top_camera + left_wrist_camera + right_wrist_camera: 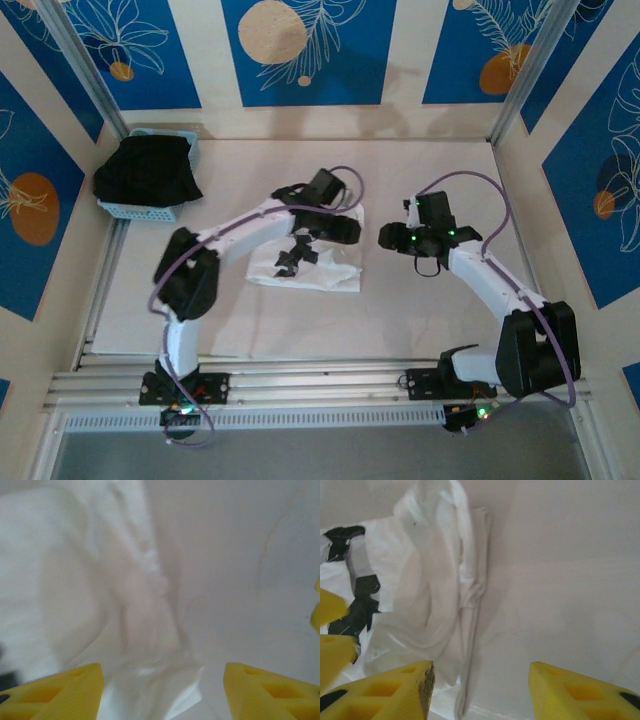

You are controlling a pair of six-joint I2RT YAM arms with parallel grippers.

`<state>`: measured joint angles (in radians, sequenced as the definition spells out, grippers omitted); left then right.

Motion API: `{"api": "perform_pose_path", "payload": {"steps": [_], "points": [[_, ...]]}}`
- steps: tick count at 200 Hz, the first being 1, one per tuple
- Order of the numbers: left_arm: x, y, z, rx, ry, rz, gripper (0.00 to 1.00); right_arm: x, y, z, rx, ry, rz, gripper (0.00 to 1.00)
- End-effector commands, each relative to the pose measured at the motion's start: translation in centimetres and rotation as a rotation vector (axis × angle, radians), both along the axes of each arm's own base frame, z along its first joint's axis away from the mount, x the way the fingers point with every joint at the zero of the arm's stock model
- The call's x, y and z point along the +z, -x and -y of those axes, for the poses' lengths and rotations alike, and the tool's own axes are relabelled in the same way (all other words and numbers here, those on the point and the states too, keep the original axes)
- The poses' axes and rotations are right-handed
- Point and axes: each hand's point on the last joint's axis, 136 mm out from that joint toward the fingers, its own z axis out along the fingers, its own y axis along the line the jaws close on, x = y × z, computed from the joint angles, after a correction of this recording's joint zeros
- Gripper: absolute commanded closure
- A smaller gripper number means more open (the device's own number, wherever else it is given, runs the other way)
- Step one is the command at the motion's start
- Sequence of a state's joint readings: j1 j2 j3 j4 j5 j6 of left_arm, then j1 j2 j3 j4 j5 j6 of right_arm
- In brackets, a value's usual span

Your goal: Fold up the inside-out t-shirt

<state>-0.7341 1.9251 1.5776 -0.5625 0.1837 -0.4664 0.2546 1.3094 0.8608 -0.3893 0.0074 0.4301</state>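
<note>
Overhead view: the inside-out t-shirt (322, 272) lies crumpled on the table (450, 330), just in front of the two arms and nearer the left one, its black printed marks facing up. The left gripper (345, 230) hangs over the shirt's far right corner, while the right gripper (392, 237) stands just beside the shirt's right edge, off the cloth and pointing toward it. A basket (120, 208) holding a black garment (148, 172) sits in the far left corner, well apart from the shirt. Left wrist view: the left gripper (162, 695) has its yellow fingers (60, 690) wide apart; the white cloth (100, 605) spreads below and to the left, and a folded corner of it reaches into the gap between the fingers without being pinched by either. Right wrist view: the right gripper (480, 690) likewise has its fingers (580, 692) apart and clamps nothing; the shirt (430, 595) lies ahead and to the left, a bunched ridge of it running down toward the left finger, with bare table under the right finger.
</note>
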Motion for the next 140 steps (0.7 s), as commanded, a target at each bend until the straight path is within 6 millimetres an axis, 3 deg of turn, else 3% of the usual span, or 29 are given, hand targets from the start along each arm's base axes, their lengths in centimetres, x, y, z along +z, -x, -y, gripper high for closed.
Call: {"api": "perform_pose_path", "payload": {"steps": [1,18,68,105,140], "points": [[1.8,-0.5,-4.9,0.11,0.079,0.051,0.32,0.4,-2.1,-3.3,0.082,-0.024,0.041,0.46],[0.1,0.6,-5.0,0.106,0.111,0.026,0.3,-0.5,-4.3,-4.1,0.074,-0.025,0.007,0.45],[-3.4,2.8,1.4,0.003,0.251,-0.022,0.29,-3.5,-8.9,-5.6,0.062,-0.004,-0.083,0.44],[-2.9,6.5,6.2,-0.101,0.38,-0.043,0.29,-6.0,-11.1,-6.8,0.075,-0.005,-0.163,0.43],[0.0,11.1,9.2,-0.283,0.536,-0.037,0.29,-4.9,-12.2,-4.1,0.015,0.037,-0.146,0.42]]}}
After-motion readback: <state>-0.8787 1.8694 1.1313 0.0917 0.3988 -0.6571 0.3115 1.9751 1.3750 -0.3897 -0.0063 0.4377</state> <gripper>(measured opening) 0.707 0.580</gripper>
